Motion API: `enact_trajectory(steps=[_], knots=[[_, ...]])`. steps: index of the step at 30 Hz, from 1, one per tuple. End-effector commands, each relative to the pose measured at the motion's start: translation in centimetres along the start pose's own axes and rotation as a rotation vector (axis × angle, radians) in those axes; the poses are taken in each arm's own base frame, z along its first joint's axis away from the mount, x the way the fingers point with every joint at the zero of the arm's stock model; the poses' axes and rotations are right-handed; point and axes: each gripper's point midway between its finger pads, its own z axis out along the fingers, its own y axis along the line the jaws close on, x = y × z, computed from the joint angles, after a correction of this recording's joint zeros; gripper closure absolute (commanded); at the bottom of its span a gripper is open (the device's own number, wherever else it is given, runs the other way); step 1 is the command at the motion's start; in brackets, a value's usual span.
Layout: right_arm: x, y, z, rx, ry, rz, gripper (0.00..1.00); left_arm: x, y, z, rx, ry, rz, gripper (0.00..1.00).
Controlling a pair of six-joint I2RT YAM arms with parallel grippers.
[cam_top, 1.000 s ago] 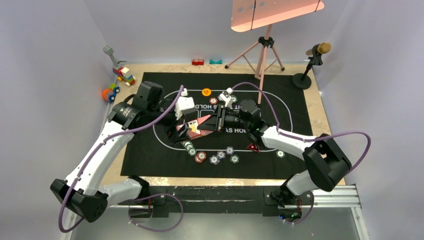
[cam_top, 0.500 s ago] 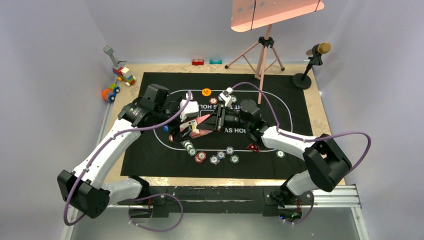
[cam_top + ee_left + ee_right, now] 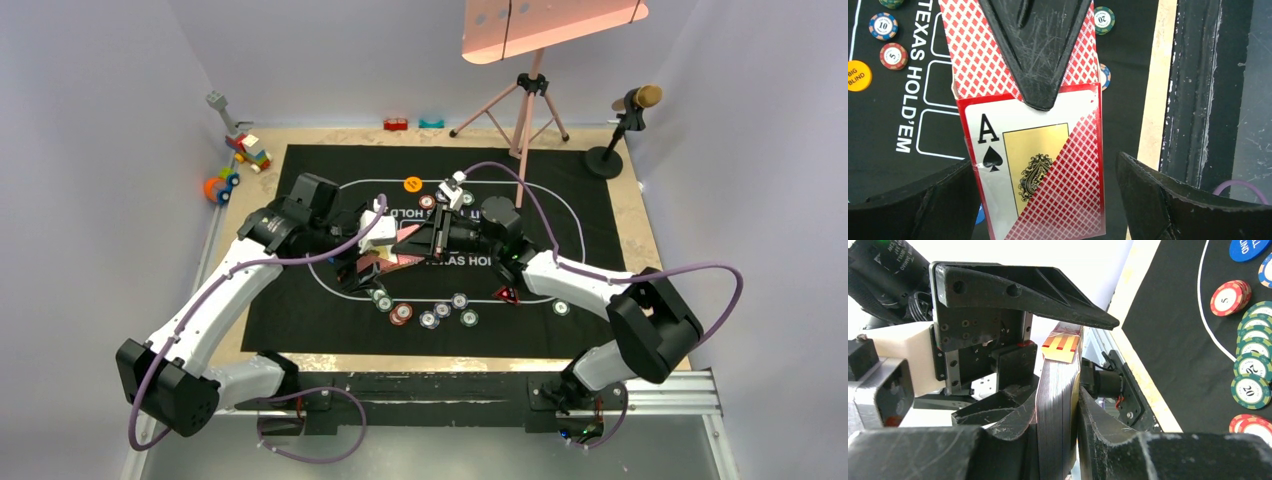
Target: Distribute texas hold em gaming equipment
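My right gripper (image 3: 420,240) is shut on a deck of playing cards (image 3: 395,252), held above the middle of the black mat (image 3: 590,200). The right wrist view shows the deck (image 3: 1058,405) edge-on, clamped between both fingers. In the left wrist view the deck (image 3: 1048,165) shows a red-diamond back and an ace of spades. My left gripper (image 3: 1045,202) is open, one finger on each side of the deck, not touching it. Poker chips (image 3: 440,312) lie in front of the deck. Also on the mat are an orange button (image 3: 412,184) and a red triangular marker (image 3: 508,295).
Toy blocks (image 3: 248,150) and a toy (image 3: 220,186) sit off the mat at the far left. A pink tripod (image 3: 522,110) and a microphone stand (image 3: 622,130) stand at the back right. A green chip (image 3: 561,307) lies alone at the right.
My left arm has moved down, bringing its open fingers around the deck. The right gripper has kept hold of the deck and raised it slightly.
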Motion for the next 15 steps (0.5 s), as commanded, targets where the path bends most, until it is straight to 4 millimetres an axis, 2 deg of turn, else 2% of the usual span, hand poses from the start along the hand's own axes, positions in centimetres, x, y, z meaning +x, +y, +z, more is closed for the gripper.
enact_trajectory(steps=[1,8,11,15], knots=[[-1.4,4.6,0.2,-0.116,-0.030,-0.056,0.74,-0.6,0.0,-0.5,-0.001,-0.029,0.073,0.00],[-1.2,4.1,0.6,-0.073,-0.028,-0.056,0.73,-1.6,0.8,-0.6,-0.026,-0.045,0.096,0.00],[-1.0,3.8,0.8,-0.070,-0.018,-0.044,0.73,-1.9,1.2,-0.7,-0.040,-0.045,0.096,0.12],[-0.8,3.4,0.9,-0.054,-0.014,-0.042,0.69,-2.1,1.5,-0.9,-0.062,-0.040,0.082,0.35]])
